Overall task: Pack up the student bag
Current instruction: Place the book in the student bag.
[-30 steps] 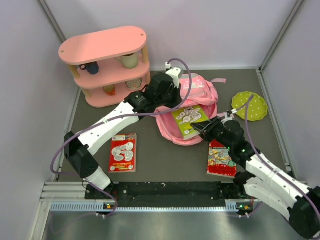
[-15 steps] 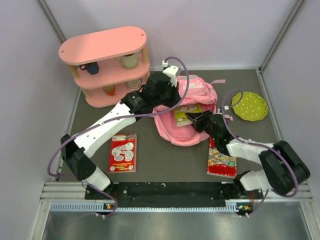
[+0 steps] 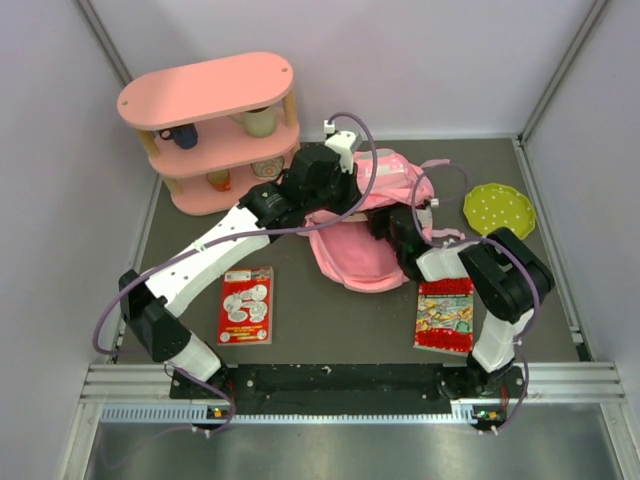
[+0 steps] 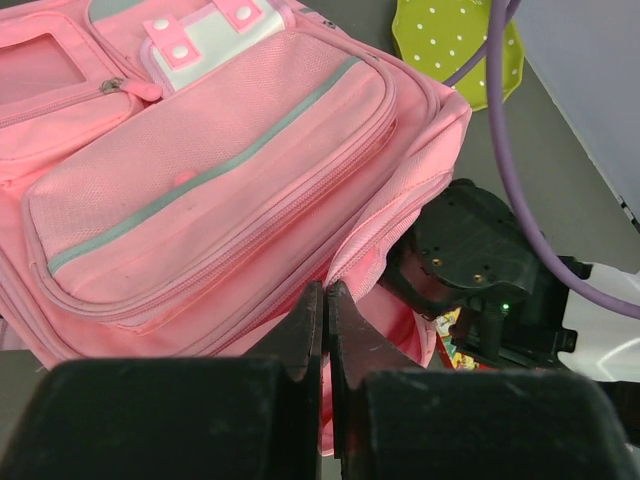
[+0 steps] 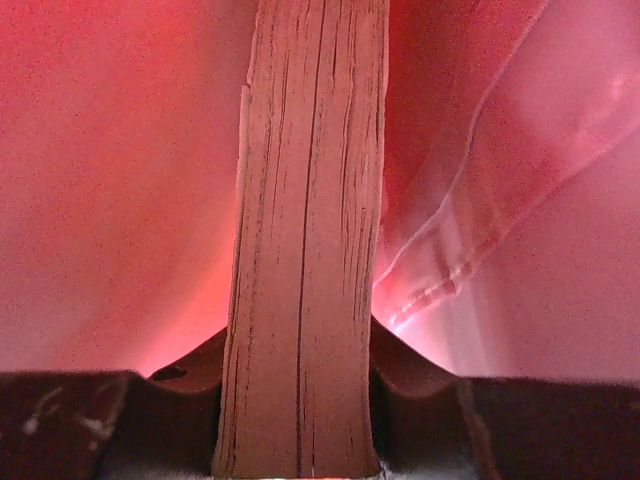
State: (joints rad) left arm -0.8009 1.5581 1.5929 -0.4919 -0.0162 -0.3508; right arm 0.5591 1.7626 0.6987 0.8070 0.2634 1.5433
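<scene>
**Soft pink bag held open as a book goes in**

The student bag (image 3: 355,262) lay slumped near the middle of the desk (image 3: 300,310), toward its back edge. My left gripper (image 4: 325,292) was closed tight, its tips pinching what looked like the fabric lip of the bag's main opening. My right gripper (image 3: 388,228) was inside that opening, clamped on a book (image 5: 305,200) held edge-on, with pink lining all around it. I judged the bag light, limp and prone to folding shut, so it would not hold its own shape. The stitched rim by the zipper seemed the best hold. The loose lining could snag the book's corners.
</scene>
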